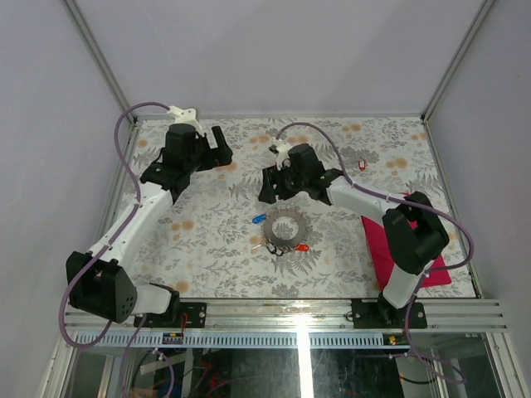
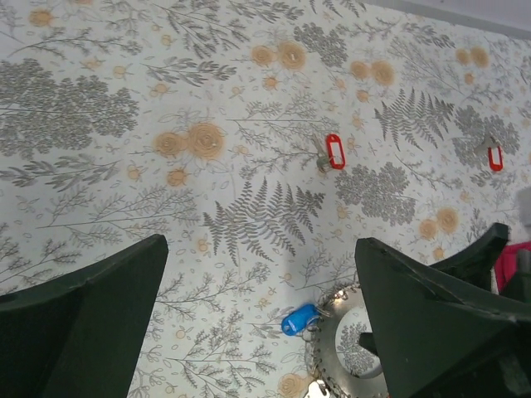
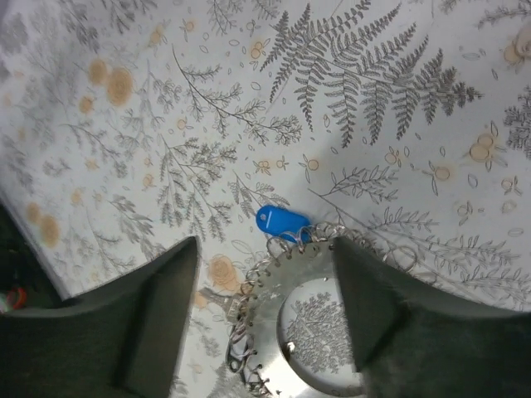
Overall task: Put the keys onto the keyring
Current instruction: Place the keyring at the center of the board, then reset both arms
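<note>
**Right gripper** point(image 3: 264, 247): jaws spread wide, nothing clasped, poised over the fern-print table cover point(image 1: 207, 249).

**Keyring** point(image 3: 261, 315): flat on the cover just to the near side of the right gripper. Its hole shows in the gap between the two fingers.

**Blue key tag** point(image 3: 282, 222): touching the keyring's rim, just beyond the fingertips.

**Orange-red key tag** point(image 1: 302, 248): at the keyring's opposite, nearer edge.

**Left gripper** point(image 2: 261, 242): jaws wide apart, empty, well to the left of the keyring.

**Loose red key tags** point(image 2: 334, 151): two, lying apart from the keyring.

**Red cloth** point(image 1: 375, 245): on the right side of the table.
</note>
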`<state>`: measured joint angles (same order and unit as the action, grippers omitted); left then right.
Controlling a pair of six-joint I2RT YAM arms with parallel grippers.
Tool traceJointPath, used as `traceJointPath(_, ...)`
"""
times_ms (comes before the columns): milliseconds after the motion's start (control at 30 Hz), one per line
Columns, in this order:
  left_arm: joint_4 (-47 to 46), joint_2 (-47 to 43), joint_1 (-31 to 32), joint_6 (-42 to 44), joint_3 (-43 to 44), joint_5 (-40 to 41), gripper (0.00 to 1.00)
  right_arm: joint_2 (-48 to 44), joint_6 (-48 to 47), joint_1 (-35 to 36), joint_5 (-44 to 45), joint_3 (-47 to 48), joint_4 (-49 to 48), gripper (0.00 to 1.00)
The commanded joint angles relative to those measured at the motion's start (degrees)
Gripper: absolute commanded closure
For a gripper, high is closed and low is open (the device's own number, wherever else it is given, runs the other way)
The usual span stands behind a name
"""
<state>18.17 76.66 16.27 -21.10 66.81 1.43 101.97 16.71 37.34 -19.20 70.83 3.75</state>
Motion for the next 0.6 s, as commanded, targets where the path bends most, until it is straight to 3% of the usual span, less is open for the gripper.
traceJointPath(0,-2.4,-3.2,-1.3,-0.4,-1.5,2.6,0.0,-9.9,10.0,-6.2,-5.0,-8.0,-14.3,0.16)
traceJointPath(33,-3.2,-4.2,-1.5,-0.1,-2.1,3.2,0.0,-11.6,12.6,-8.4,-7.1,-10.1,-16.7,0.03)
traceJointPath(67,-3.6,-5.0,-1.8,0.3,-2.5,3.8,0.0,-13.1,14.8,-10.7,-8.8,-12.0,-19.2,0.0)
traceJointPath(200,-2.8,-7.1,-2.2,3.3,-2.3,7.7,0.0,-20.6,14.1,-17.3,-9.1,-15.8,-16.6,0.01)
traceJointPath(400,-3.9,-12.8,-2.3,5.5,-5.0,13.3,0.0,-39.4,4.3,-19.3,10.4,-18.6,-6.2,0.01)
traceJointPath(567,-6.8,-19.7,-2.3,5.2,-10.4,14.8,0.0,-52.7,-2.2,-19.2,22.5,-21.4,-3.8,0.01)
